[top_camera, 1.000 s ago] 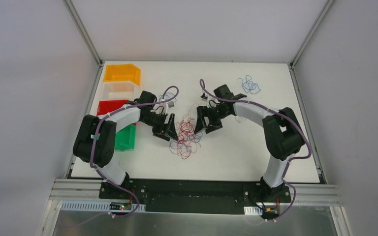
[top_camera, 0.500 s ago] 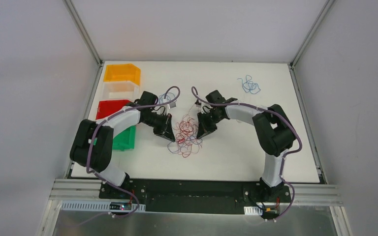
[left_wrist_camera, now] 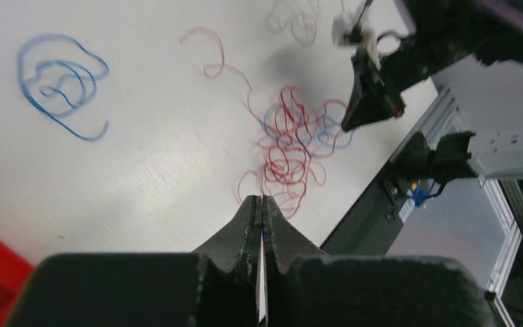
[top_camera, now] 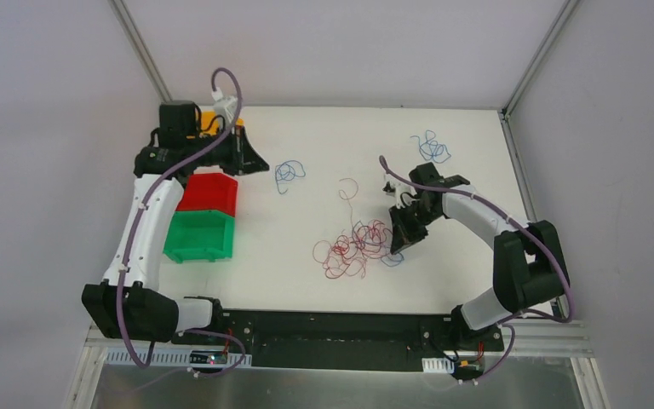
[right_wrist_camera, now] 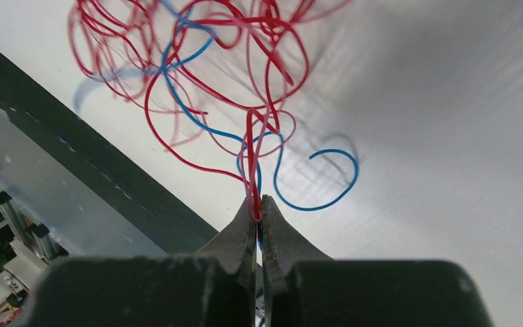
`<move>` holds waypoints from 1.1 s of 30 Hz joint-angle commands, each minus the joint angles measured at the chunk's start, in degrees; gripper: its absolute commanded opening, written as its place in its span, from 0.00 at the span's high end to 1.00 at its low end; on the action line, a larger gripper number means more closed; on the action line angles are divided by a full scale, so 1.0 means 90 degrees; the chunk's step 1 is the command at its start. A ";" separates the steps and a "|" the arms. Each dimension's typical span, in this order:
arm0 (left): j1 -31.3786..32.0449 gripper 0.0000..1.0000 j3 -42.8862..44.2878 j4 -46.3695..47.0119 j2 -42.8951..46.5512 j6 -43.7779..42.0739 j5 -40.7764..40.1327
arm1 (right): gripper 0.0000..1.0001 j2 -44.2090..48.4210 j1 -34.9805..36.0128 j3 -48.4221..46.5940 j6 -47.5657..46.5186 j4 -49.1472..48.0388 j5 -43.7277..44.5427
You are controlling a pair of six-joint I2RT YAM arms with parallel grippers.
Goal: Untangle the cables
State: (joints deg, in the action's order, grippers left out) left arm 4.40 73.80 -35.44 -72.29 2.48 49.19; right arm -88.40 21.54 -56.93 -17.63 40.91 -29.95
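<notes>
The cables lie as a red and blue tangle [top_camera: 351, 247] [left_wrist_camera: 289, 143] mid-table, with one red strand [top_camera: 349, 189] trailing toward the back. My right gripper [top_camera: 394, 243] [right_wrist_camera: 259, 201] is at the tangle's right edge. It is shut on a red loop and a blue strand [right_wrist_camera: 313, 197] that lead up into the tangle [right_wrist_camera: 197, 61]. A separate blue cable [top_camera: 288, 173] [left_wrist_camera: 61, 75] lies to the left, and another blue one [top_camera: 430, 147] at the back right. My left gripper [top_camera: 262, 163] [left_wrist_camera: 260, 199] hangs raised by the bins, shut, with no cable leading from its tips.
A red bin [top_camera: 209, 192] and a green bin [top_camera: 203, 237] stand along the left edge. An orange bin [top_camera: 211, 119] is mostly hidden behind my left arm. The black rail [top_camera: 341, 328] marks the table's near edge.
Both grippers have shut. My left arm swung up and back to the bins, away from the tangle. My right gripper closed on strands and drew the tangle right and nearer.
</notes>
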 commanded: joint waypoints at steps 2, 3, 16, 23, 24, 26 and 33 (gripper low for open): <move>-0.0450 1.00 0.2200 -0.0126 -0.0333 0.0376 0.0514 | 1.00 0.0335 -0.0378 0.0370 -0.1051 0.0901 0.0529; -0.0450 1.00 0.2393 -0.0125 -0.0367 0.0363 0.0621 | 1.00 0.0359 -0.0447 0.0321 -0.1046 0.0955 0.0456; 0.1513 0.27 -0.0517 0.0916 -0.0508 -0.0384 -0.0026 | 1.00 0.1235 -0.0393 -0.0932 -0.0933 0.1280 -0.1151; 0.2905 0.16 -0.1188 0.3119 -0.2553 0.0901 -0.0269 | 1.00 0.1305 -0.0338 -0.1129 -0.1085 0.1500 -0.1047; 0.3005 0.15 -0.1175 0.3436 -0.2818 0.1140 -0.0314 | 1.00 0.1363 -0.0330 -0.1146 -0.1083 0.1497 -0.1039; 0.3135 0.15 -0.1173 0.4176 -0.3386 0.1610 -0.0370 | 1.00 0.1446 -0.0299 -0.1173 -0.1080 0.1526 -0.1027; 0.3633 0.26 -0.0910 0.4640 -0.4659 0.1731 0.0227 | 1.00 0.1648 -0.0354 -0.1225 -0.1238 0.1798 -0.0674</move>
State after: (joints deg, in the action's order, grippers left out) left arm 34.70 65.08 1.19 -112.03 17.65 49.43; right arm -76.29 18.63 -65.17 -26.48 53.91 -37.58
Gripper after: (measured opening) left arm 0.786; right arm 0.015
